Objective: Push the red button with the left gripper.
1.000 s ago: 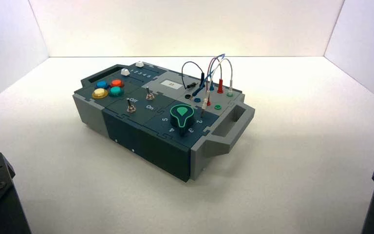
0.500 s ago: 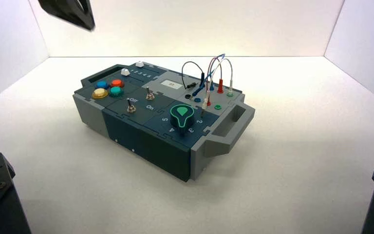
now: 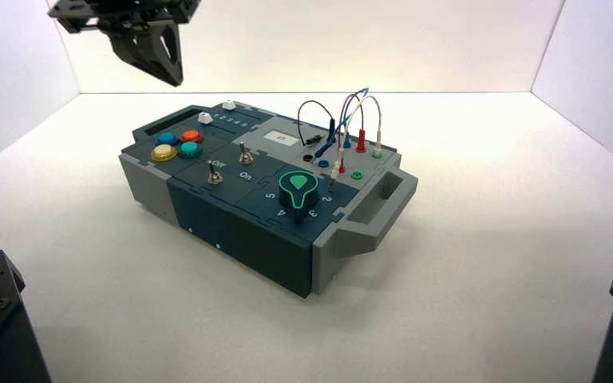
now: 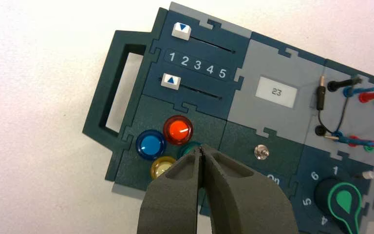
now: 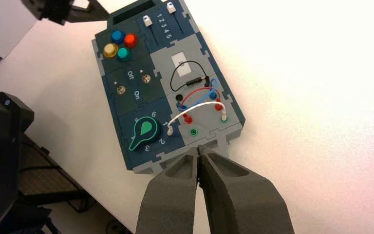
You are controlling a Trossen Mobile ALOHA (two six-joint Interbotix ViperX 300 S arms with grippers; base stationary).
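The red button (image 3: 192, 136) sits at the box's left end in a cluster with a blue (image 3: 167, 138), a yellow (image 3: 163, 152) and a green button (image 3: 190, 149). It shows plainly in the left wrist view (image 4: 177, 130) and in the right wrist view (image 5: 131, 40). My left gripper (image 3: 177, 80) hangs shut and empty above the box's left end. In its wrist view its tip (image 4: 202, 149) is over the green button, just beside the red one. My right gripper (image 5: 197, 149) is shut and empty, held back off the box's right handle end.
The box (image 3: 231, 231) stands turned on the white table. It bears two white sliders (image 4: 180, 30), two toggle switches (image 3: 215, 176), a green-marked knob (image 3: 297, 191), a small display reading 23 (image 4: 276, 91) and plugged wires (image 3: 343, 120). White walls enclose the table.
My left gripper has come into the high view from the upper left and moved down and right toward the box's button end. Nothing on the box has moved.
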